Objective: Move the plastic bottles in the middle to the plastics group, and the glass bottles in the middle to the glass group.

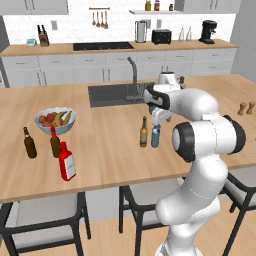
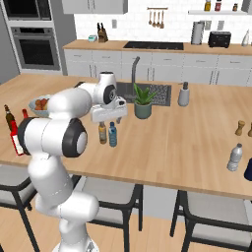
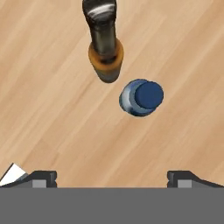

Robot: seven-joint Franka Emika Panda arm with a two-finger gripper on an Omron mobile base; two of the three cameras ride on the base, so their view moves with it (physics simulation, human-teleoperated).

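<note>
Two bottles stand side by side in the middle of the wooden island: a slim amber glass bottle (image 1: 144,132) (image 2: 102,133) (image 3: 105,48) and a small pale-blue plastic bottle (image 1: 155,136) (image 2: 112,135) (image 3: 141,97). My gripper (image 1: 160,119) (image 2: 109,117) (image 3: 112,177) hangs above them, open, with nothing between its fingers. The red white-labelled glass bottle (image 1: 67,161) (image 2: 16,141) stands at the left by the glass group: a dark brown bottle (image 1: 30,143) and a red-topped one (image 1: 55,142). The plastics group, a clear bottle (image 2: 235,157), is at the island's right.
A fruit bowl (image 1: 55,119) sits behind the glass group. The sink (image 1: 112,95) with its faucet and a potted plant (image 2: 142,103) lie beyond the two middle bottles. Two small shakers (image 1: 246,108) stand at the right. Stools line the island's near edge.
</note>
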